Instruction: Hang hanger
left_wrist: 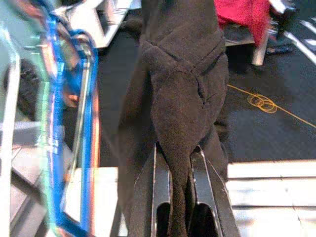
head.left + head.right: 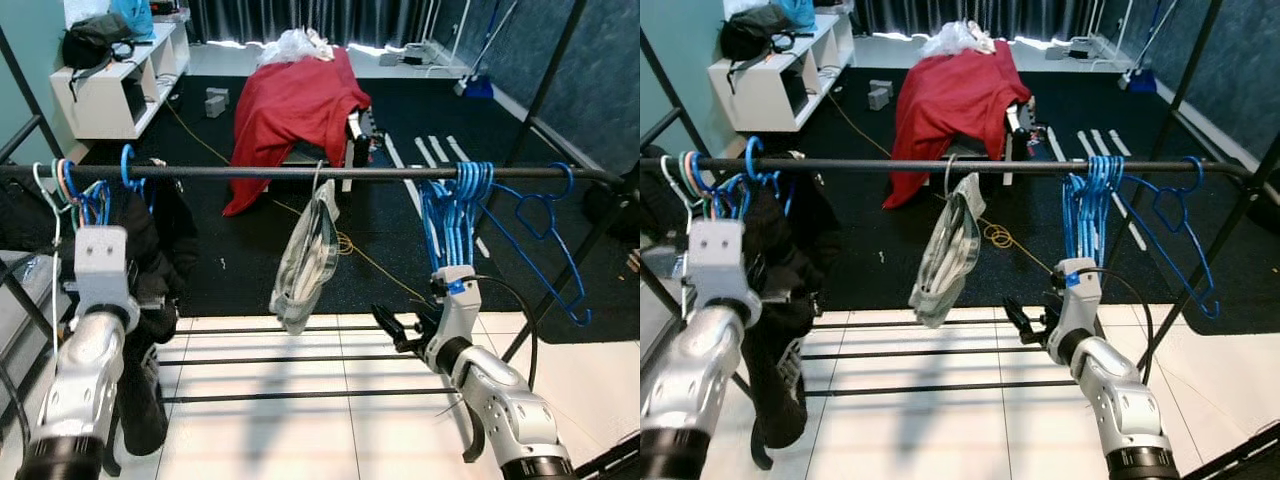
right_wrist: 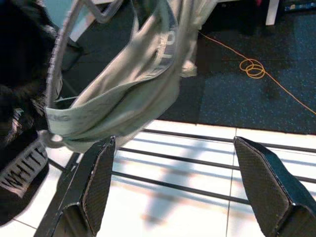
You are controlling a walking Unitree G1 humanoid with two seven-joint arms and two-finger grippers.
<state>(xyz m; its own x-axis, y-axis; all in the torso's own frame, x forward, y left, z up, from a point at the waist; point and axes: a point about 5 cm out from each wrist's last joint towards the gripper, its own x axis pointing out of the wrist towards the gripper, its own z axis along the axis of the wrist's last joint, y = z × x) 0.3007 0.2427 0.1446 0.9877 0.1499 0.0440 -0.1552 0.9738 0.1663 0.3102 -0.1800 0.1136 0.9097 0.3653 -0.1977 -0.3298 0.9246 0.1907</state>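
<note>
Rail: black clothes rail (image 2: 300, 173) runs across the view from left to right, with black bars of the rack's lower shelf over the white tiled floor (image 2: 300, 430) beneath it.
Left hand: the left hand (image 1: 180, 197) is raised at the left end of the rail; in the left wrist view its two black fingers (image 1: 148, 197) are closed on a fold of the black garment (image 2: 160, 270), which hangs there with its lower end well above the floor.
Hangers on the left: some hangers (image 2: 85, 195), blue, white and orange, hang on the rail just beside the black garment; I cannot tell which one carries it.
Right hand: the right hand (image 3: 177, 182) is low, below the rail and to the right of the middle; its fingers (image 3: 94, 187) are wide apart and hold nothing.
Grey garment: a pale grey-green garment (image 2: 305, 260) hangs from a hook at the middle of the rail, near the right hand but not touching it.
Blue hangers: a bunch of empty blue hangers (image 2: 455, 220) hangs on the right part of the rail, above the right arm; one more blue hanger (image 2: 545, 235) hangs further right, tilted.
Background: a red cloth (image 2: 295, 110) covers furniture on the dark carpet, a white shelf (image 2: 120, 85) stands at the far left, and a yellow cable (image 2: 345, 243) lies on the carpet.
</note>
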